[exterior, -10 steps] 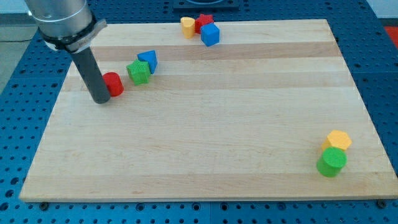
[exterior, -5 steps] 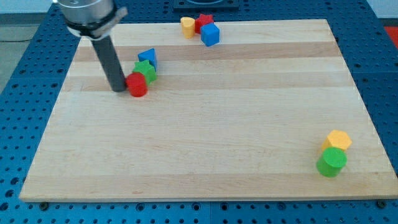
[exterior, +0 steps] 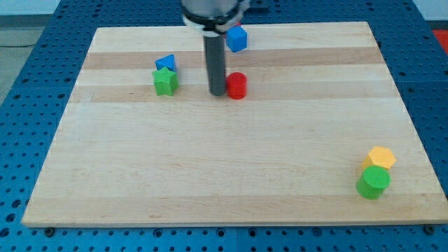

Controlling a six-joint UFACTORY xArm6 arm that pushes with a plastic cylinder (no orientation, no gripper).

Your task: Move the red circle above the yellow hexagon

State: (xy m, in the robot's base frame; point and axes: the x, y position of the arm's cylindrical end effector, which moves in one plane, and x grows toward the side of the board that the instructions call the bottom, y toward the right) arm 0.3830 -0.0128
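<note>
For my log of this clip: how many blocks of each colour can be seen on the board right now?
Red: 1, the red circle, touching my tip on its right.
Blue: 2, blue block, blue cube.
Green: 2, green star, green cylinder.
Yellow: 1, yellow hexagon.
Total: 6 visible; the arm may hide others at the top.

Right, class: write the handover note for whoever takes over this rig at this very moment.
My tip touches the red circle on its view-left side, in the board's upper middle.
The yellow hexagon sits near the view's bottom right, touching the green circle below it.
Done: nothing final; the red circle is far from the hexagon.
Left: push it toward the view's right, stopping just above the hexagon.
</note>
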